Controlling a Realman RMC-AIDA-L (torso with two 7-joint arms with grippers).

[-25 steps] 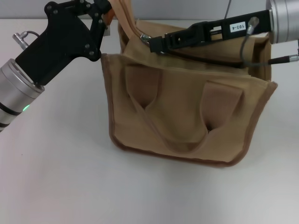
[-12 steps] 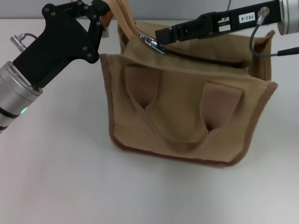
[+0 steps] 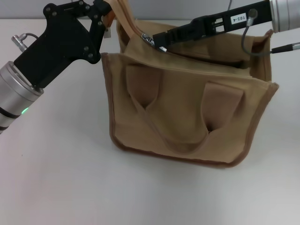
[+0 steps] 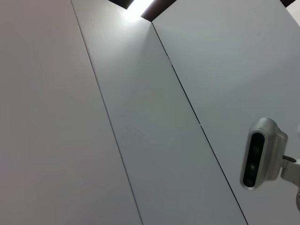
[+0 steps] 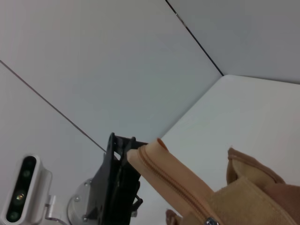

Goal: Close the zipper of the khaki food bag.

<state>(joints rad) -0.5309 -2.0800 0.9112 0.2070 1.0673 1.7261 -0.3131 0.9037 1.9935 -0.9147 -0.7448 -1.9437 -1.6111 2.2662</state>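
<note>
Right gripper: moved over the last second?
Yes. In the head view the right gripper has shifted slightly against the khaki food bag rim and stays at the zipper slider.

Label on right gripper (image 3: pixel 159 42): a small white tag sits on top of the black body, and its digits appear upright, reading roughly "103-4" in the head view.
Other text: none readable on the khaki food bag (image 3: pixel 187 108) or elsewhere.
</note>
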